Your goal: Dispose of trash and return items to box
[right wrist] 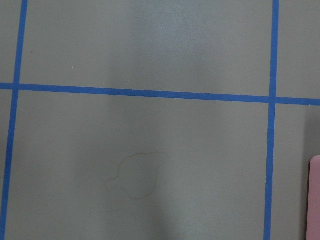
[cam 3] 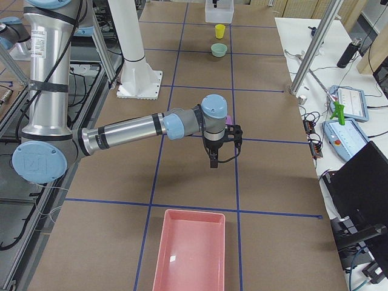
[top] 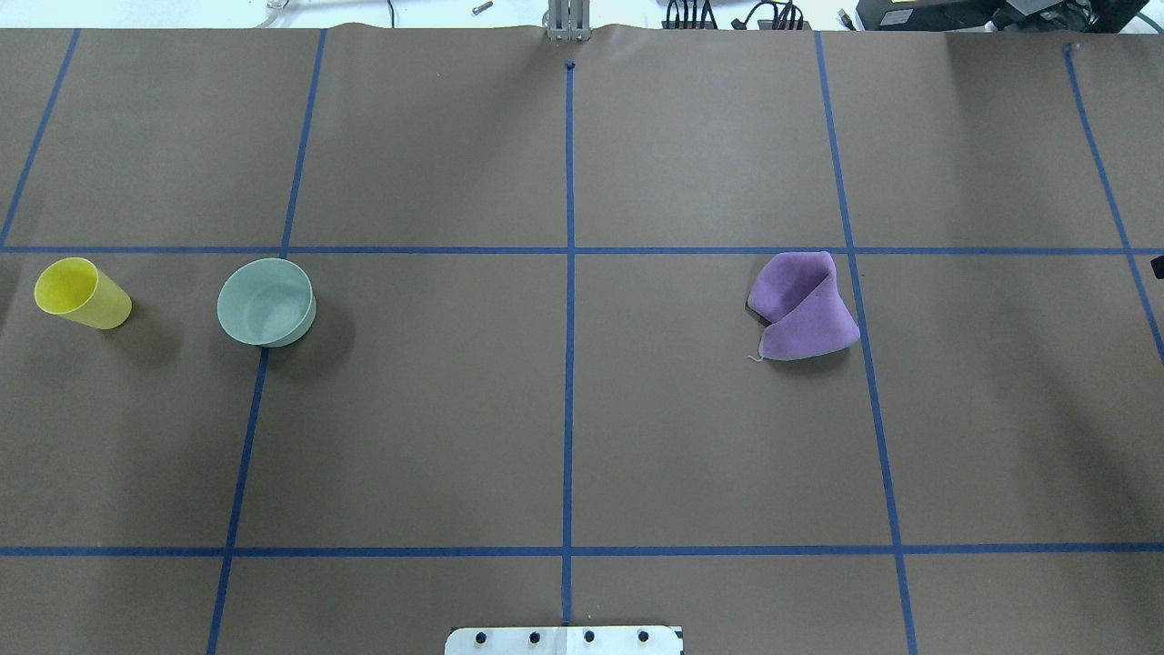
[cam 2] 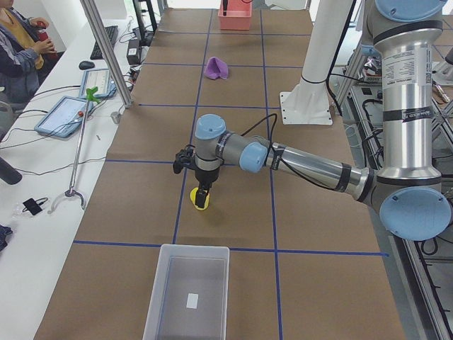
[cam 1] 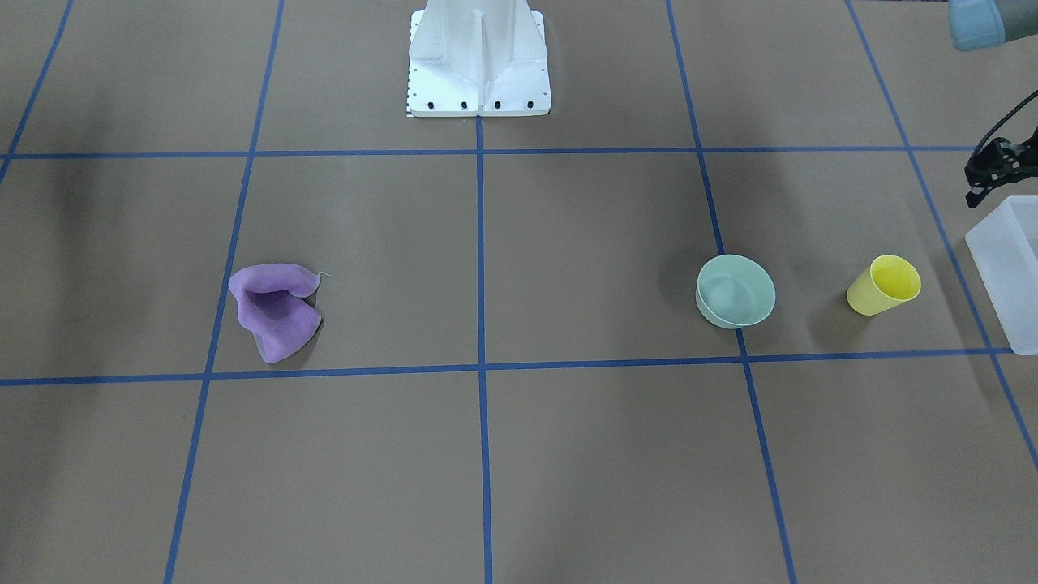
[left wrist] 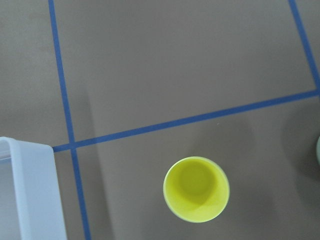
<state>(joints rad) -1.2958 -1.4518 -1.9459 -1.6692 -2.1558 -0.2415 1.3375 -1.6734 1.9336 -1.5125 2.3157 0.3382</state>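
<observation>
The yellow cup [cam 1: 884, 285] stands upright on the brown table, with the mint-green bowl [cam 1: 735, 290] beside it. Both also show in the overhead view, the cup [top: 82, 293] and the bowl [top: 266, 302]. The translucent white box [cam 1: 1010, 268] stands just beyond the cup, at the table's end on my left [cam 2: 187, 290]. My left gripper [cam 2: 203, 193] hangs above the cup [left wrist: 196, 189]; it is open. My right gripper [cam 3: 213, 160] hangs over bare table; it is also open. A crumpled purple cloth [top: 803, 307] lies on my right half.
A pink tray [cam 3: 191, 254] stands at the table's end on my right. The white robot base [cam 1: 478, 61] stands at the middle of the near edge. Black hardware of the left wrist [cam 1: 996, 166] shows above the box. An operator's bench with tablets [cam 2: 67, 113] runs along the far side.
</observation>
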